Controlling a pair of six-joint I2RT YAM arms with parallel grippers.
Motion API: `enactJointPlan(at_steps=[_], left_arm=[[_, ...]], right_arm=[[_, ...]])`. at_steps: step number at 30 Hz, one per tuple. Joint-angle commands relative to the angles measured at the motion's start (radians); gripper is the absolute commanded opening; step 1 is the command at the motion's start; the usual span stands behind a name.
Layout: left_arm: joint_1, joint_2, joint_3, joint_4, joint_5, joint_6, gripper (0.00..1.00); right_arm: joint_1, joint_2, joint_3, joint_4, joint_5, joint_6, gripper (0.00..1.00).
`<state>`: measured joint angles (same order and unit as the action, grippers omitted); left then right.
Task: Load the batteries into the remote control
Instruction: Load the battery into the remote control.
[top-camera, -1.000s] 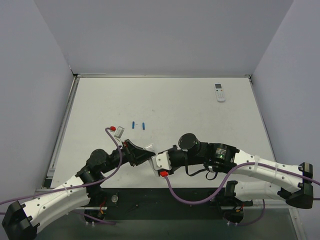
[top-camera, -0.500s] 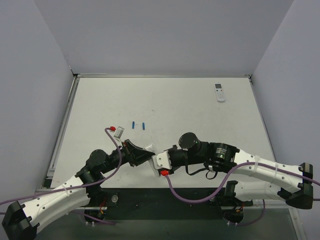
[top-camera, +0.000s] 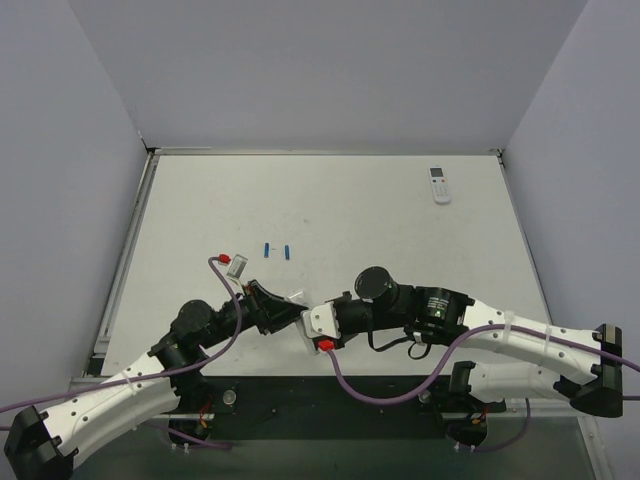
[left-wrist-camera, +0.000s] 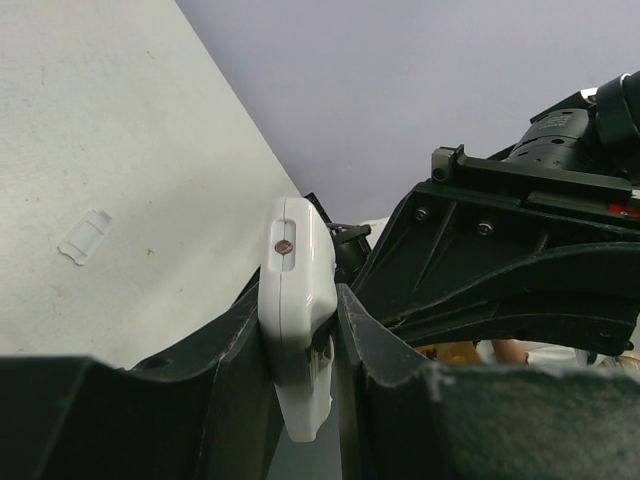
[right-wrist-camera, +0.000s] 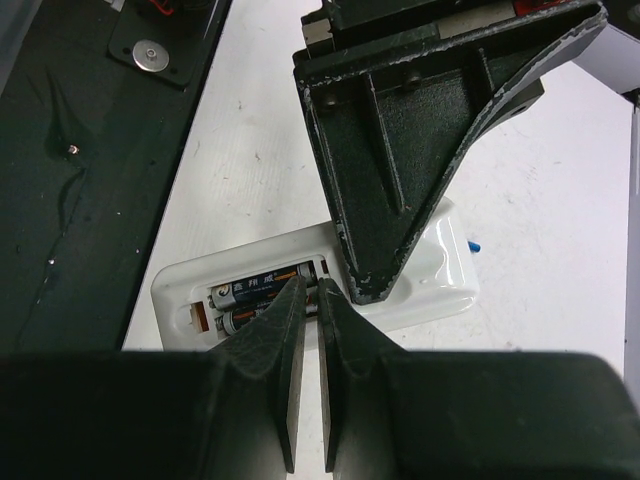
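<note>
Left arm holds the remote (left-wrist-camera: 295, 285); right fingertips sit at its open battery bay (right-wrist-camera: 197, 297)

The left gripper (left-wrist-camera: 298, 335) is clamped on the white remote by the near edge of the table (top-camera: 400, 260). The right gripper (right-wrist-camera: 311, 288) has its fingers almost together over two dark cells (right-wrist-camera: 255, 285) in the bay; I cannot tell if it pinches anything. Two blue batteries (top-camera: 287, 251) lie farther back, close together.

- Behind the left gripper's (left-wrist-camera: 300, 300) finger (right-wrist-camera: 400, 170), you lose the remote control's (right-wrist-camera: 440, 270) middle.
- Under the right gripper's (right-wrist-camera: 308, 292) fingertips (right-wrist-camera: 288, 305), the cells' (right-wrist-camera: 255, 287) near ends are hidden.
</note>
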<state>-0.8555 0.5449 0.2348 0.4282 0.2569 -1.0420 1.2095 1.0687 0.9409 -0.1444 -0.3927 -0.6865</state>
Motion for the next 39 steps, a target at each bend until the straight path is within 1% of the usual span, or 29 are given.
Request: enactJointPlan(at_steps=[1, 7, 11, 14, 16, 19, 20, 23, 28, 30, 31, 34, 35, 38, 39], left_arm=[[0.0, -0.046, 0.103, 0.181, -0.015, -0.016, 0.0], [0.003, -0.052, 0.121, 0.182, -0.01, -0.007, 0.0], [0.003, -0.082, 0.124, 0.179, -0.031, 0.008, 0.0], [0.003, -0.103, 0.121, 0.175, -0.053, 0.022, 0.0], [0.004, -0.108, 0.12, 0.182, -0.051, 0.026, 0.0], [0.004, -0.114, 0.11, 0.204, -0.045, 0.027, 0.0], [0.004, -0.115, 0.107, 0.207, -0.044, 0.025, 0.0], [0.004, -0.122, 0.1, 0.222, -0.042, 0.022, 0.0], [0.004, -0.135, 0.1, 0.242, -0.036, 0.022, 0.0], [0.003, -0.138, 0.1, 0.248, -0.03, 0.023, 0.0], [0.003, -0.141, 0.1, 0.25, -0.03, 0.023, 0.0], [0.003, -0.148, 0.1, 0.254, -0.025, 0.023, 0.0], [0.004, -0.146, 0.1, 0.254, -0.024, 0.023, 0.0], [0.003, -0.151, 0.101, 0.256, -0.022, 0.02, 0.0], [0.004, -0.154, 0.101, 0.256, -0.022, 0.02, 0.0]], right_arm=[[0.001, 0.059, -0.047, -0.13, 0.038, 0.018, 0.05], [0.021, 0.083, -0.071, -0.152, 0.106, -0.005, 0.05], [0.025, 0.088, -0.09, -0.155, 0.124, 0.028, 0.06], [0.021, 0.085, -0.108, -0.135, 0.088, 0.059, 0.01], [0.013, 0.077, -0.131, -0.112, 0.025, 0.106, 0.01], [-0.028, 0.051, -0.184, -0.026, -0.084, 0.185, 0.0], [-0.039, 0.045, -0.2, 0.024, -0.107, 0.203, 0.0], [-0.076, 0.033, -0.228, 0.071, -0.152, 0.239, 0.0], [-0.094, 0.072, -0.229, 0.072, -0.117, 0.257, 0.01], [-0.096, 0.079, -0.238, 0.092, -0.103, 0.271, 0.03], [-0.094, 0.083, -0.246, 0.101, -0.091, 0.271, 0.06], [-0.091, 0.082, -0.277, 0.137, -0.031, 0.263, 0.1], [-0.087, 0.079, -0.286, 0.173, -0.015, 0.26, 0.11], [-0.07, 0.065, -0.332, 0.227, 0.079, 0.24, 0.12], [-0.065, 0.063, -0.338, 0.233, 0.136, 0.232, 0.12]])
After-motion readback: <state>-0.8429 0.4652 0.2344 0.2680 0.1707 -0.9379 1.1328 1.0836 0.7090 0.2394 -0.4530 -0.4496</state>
